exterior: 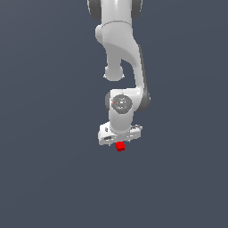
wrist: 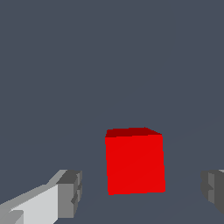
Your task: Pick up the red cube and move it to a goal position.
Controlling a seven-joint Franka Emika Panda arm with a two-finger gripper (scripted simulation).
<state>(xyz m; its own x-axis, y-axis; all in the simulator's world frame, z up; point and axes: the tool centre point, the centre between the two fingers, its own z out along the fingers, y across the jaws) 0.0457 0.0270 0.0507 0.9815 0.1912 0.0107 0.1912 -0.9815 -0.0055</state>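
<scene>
The red cube [exterior: 120,146] is a tiny bright red block that peeks out just under the white hand of the arm in the exterior view. In the wrist view the red cube [wrist: 134,162] fills the space between my two grey fingertips [wrist: 70,192], with a clear gap on each side. My gripper [exterior: 118,143] is open and straddles the cube without touching it; its fingers are mostly hidden by the hand in the exterior view. My gripper [wrist: 142,192] holds nothing.
A plain dark grey surface [exterior: 49,169] lies all around. The white arm [exterior: 122,53] comes down from the upper middle of the exterior view. No other object shows.
</scene>
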